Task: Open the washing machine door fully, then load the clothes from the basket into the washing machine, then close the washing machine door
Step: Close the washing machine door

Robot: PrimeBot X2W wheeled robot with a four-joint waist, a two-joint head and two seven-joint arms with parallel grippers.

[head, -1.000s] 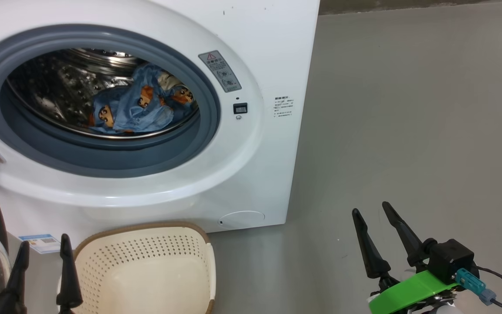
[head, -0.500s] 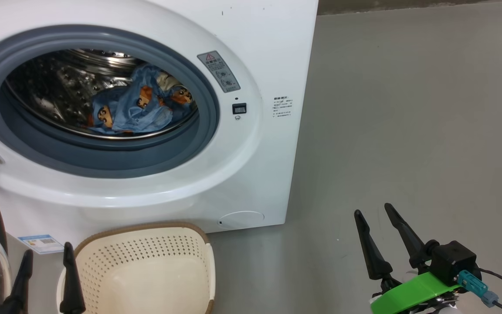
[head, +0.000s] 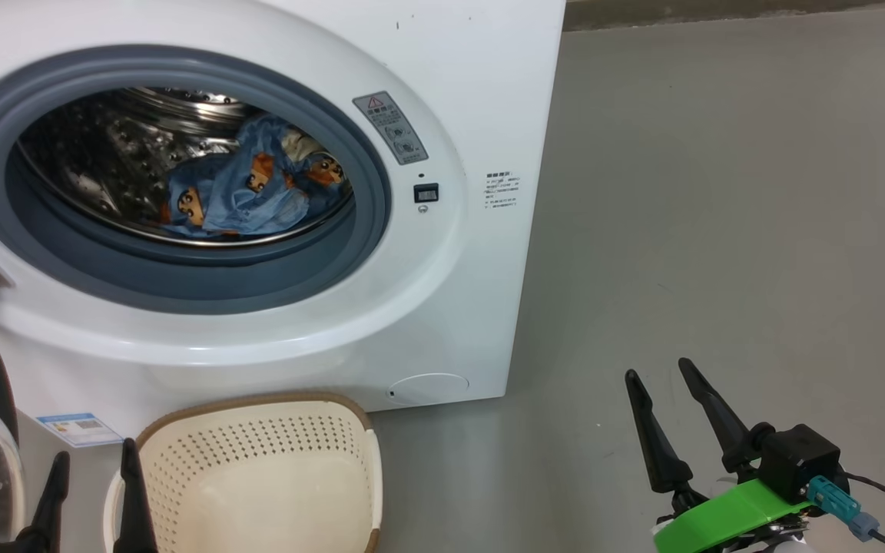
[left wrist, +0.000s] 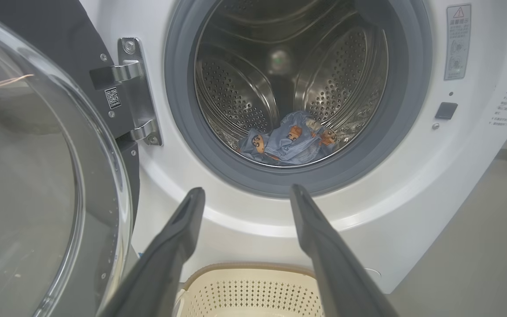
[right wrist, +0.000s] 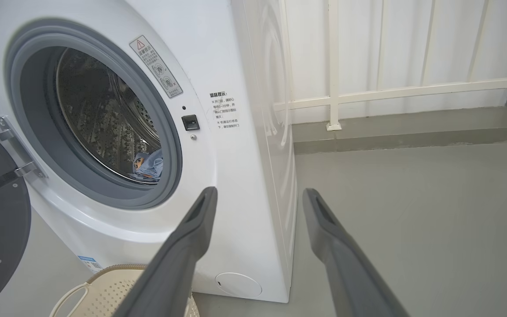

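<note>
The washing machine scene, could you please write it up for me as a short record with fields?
washing machine: white front-loader, drum exposed
door: swung open at the machine's left
clothes: blue printed fabric lying low in the drum
basket: on the floor before the machine, no clothes visible inside
left pincer: open, empty, pointing towards the drum opening
right pincer: open, empty, above bare floor beside the machine
step left: closing the door

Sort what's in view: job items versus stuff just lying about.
Job: washing machine, its open door, clothes already inside, empty basket.
Just there: warning sticker, blue label, railing.
</note>
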